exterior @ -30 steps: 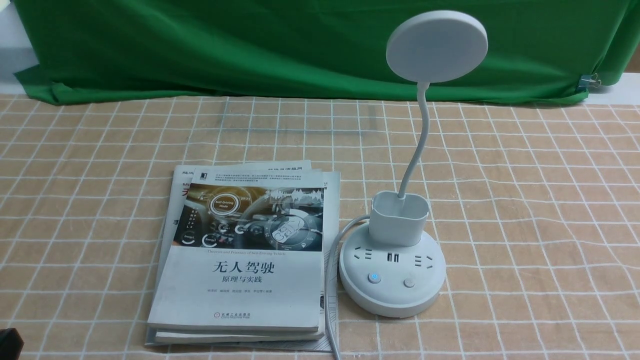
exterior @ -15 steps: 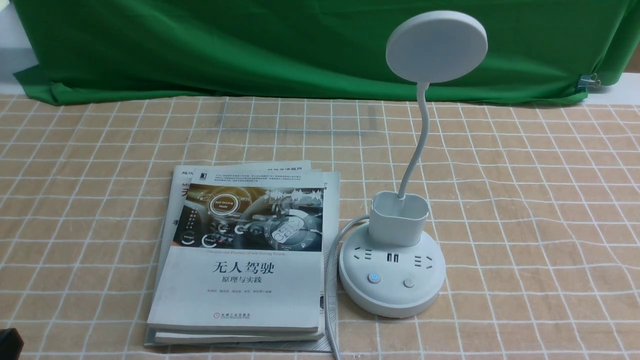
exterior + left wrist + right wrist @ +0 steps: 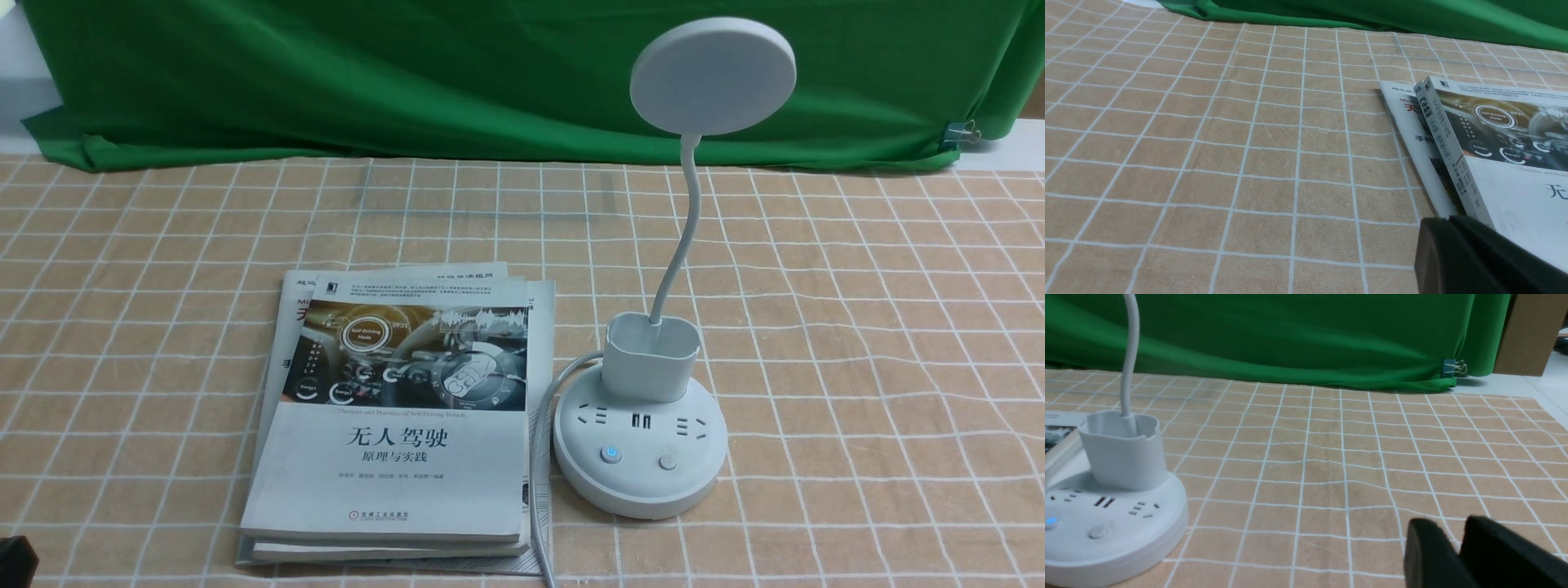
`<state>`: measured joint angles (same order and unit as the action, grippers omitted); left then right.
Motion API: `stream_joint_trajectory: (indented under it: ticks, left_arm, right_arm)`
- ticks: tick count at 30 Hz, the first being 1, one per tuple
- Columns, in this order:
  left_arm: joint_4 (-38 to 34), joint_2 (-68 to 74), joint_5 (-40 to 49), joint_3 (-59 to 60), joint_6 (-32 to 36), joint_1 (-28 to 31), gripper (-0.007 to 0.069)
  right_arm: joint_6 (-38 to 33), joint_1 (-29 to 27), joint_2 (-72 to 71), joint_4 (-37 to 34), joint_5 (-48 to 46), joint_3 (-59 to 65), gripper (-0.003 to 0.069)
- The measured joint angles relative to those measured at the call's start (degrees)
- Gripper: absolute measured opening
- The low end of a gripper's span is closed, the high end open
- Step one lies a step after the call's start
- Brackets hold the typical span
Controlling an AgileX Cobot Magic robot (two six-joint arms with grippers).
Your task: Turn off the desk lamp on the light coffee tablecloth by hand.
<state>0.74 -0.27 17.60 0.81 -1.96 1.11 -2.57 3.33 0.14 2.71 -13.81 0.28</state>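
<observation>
The white desk lamp stands on the light coffee tablecloth, right of centre, its disc head high on the gooseneck. The left button on its base glows blue; the right button is plain. My left gripper is shut and empty, low beside the books; only a dark corner of it shows in the front view. My right gripper is partly open and empty, low over the cloth, well to the right of the lamp base. It is out of the front view.
A stack of books lies just left of the lamp and also shows in the left wrist view. The lamp's white cable runs between the books and the base. A green backdrop cloth hangs behind, held by a binder clip.
</observation>
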Motion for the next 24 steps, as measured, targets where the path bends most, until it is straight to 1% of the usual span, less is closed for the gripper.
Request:
stream_joint_trajectory:
  ticks: [24]
  left_arm:
    - [0.0, 0.0, 0.0, 0.0, 0.0, 0.0, 0.0005]
  right_arm:
    - [0.0, 0.0, 0.0, 0.0, -0.09, 0.0, 0.0213]
